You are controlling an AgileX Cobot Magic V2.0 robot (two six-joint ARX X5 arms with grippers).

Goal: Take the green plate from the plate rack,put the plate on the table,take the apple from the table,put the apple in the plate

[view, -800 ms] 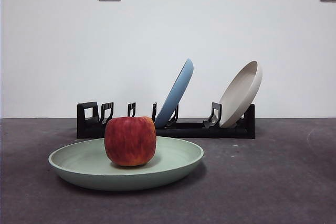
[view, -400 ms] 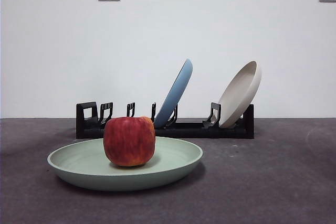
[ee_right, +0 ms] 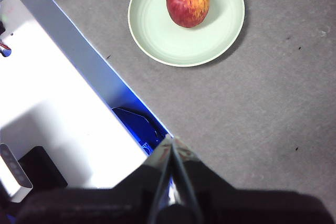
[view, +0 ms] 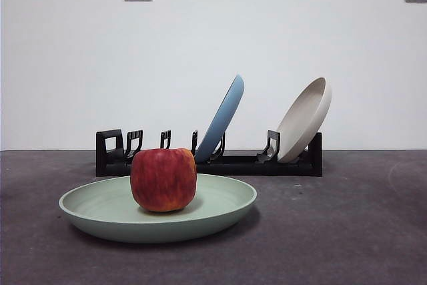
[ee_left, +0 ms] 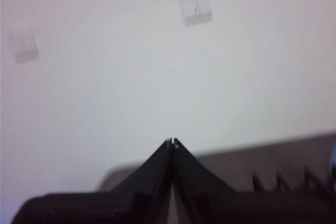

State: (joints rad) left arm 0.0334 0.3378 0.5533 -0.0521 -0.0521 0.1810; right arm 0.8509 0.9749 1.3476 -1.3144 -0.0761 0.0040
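The green plate [view: 207,208] lies flat on the dark grey table [view: 347,231] in front of the plate rack [view: 240,163]. The red apple [view: 163,179] stands upright in the plate. The right wrist view shows plate [ee_right: 157,30] and apple [ee_right: 188,1] from high above. My right gripper [ee_right: 172,141] is shut and empty, well away from the plate, over the table's edge. My left gripper [ee_left: 171,142] is shut and empty, raised and facing the white wall. Neither gripper shows in the front view.
A light blue plate [view: 221,119] and a cream-beige plate [view: 305,119] lean in the rack. A white and blue machine base [ee_right: 58,108] fills the side of the right wrist view. Rack prongs [ee_left: 294,182] show faintly in the left wrist view.
The whole front picture has shifted a few pixels left; plate, apple and rack keep their places relative to each other. No arm appears.
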